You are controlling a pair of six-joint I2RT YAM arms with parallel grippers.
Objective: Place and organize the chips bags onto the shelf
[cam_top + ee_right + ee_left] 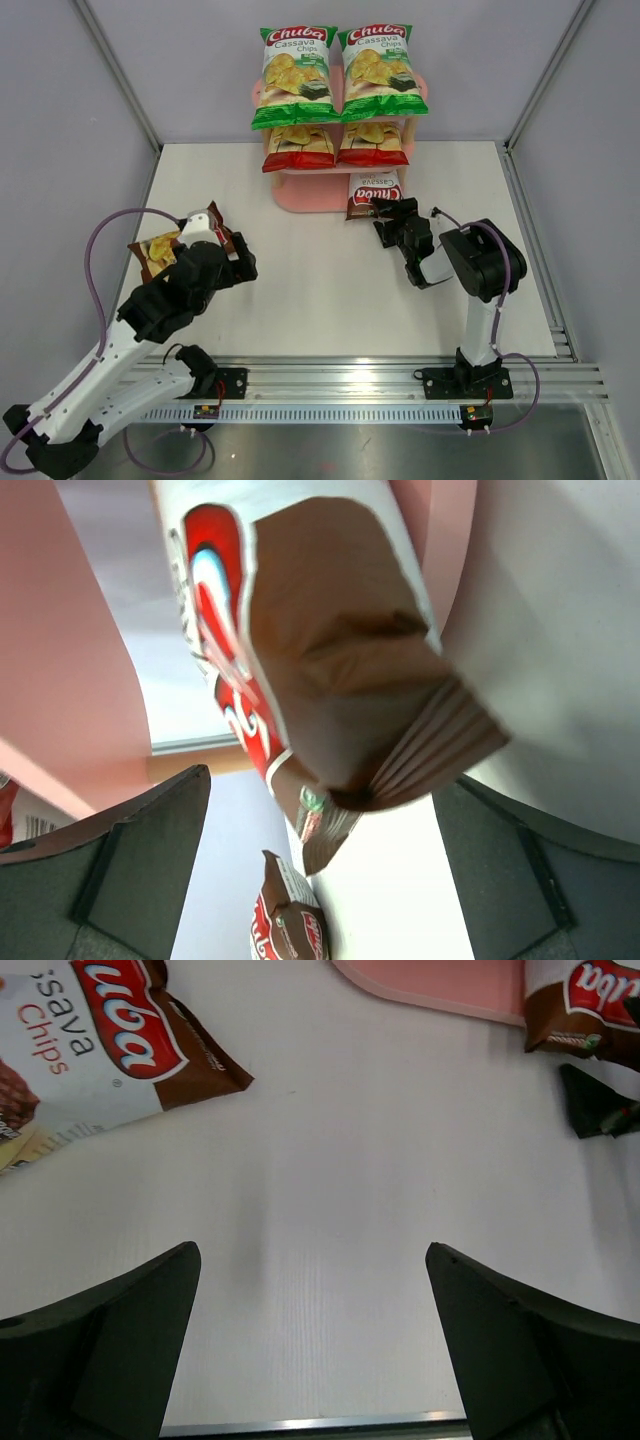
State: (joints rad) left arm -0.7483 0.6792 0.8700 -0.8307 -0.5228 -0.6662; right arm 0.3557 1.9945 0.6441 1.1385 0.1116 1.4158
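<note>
Brown bag (350,700) half-hidden (under shelf (60,680)).

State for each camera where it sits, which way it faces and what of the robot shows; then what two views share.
Top external: above and behind, looking down on the shelf, left arm and right arm.
Left wrist: well above the table, facing the shelf; left gripper open below.
Right wrist: close up on the brown bag; right gripper open below.
Shared: top external and left wrist also show that bag.
</note>
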